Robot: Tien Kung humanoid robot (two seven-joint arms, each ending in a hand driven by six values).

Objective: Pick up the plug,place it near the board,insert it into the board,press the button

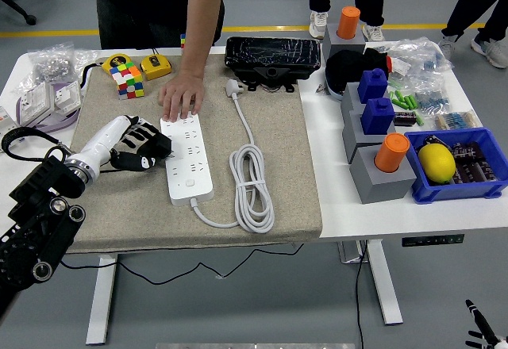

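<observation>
My black-fingered left hand (143,149), curled around a black plug, lay beside the long white power strip (187,159); the white plug (233,88) sat beyond its far end, nearer the person's hand (182,97).

White power strip (189,163) just right of the black-fingered, white-wristed left hand (141,147); white plug (232,88) and coiled white cable (252,189) further right. Grey-beige mat (286,166) underneath. Multicoloured checkered cube (127,78) above the hand, beside something yellow, perhaps a tape measure (155,67). Far right: orange cylinder (391,151) on a grey block (379,179).
</observation>
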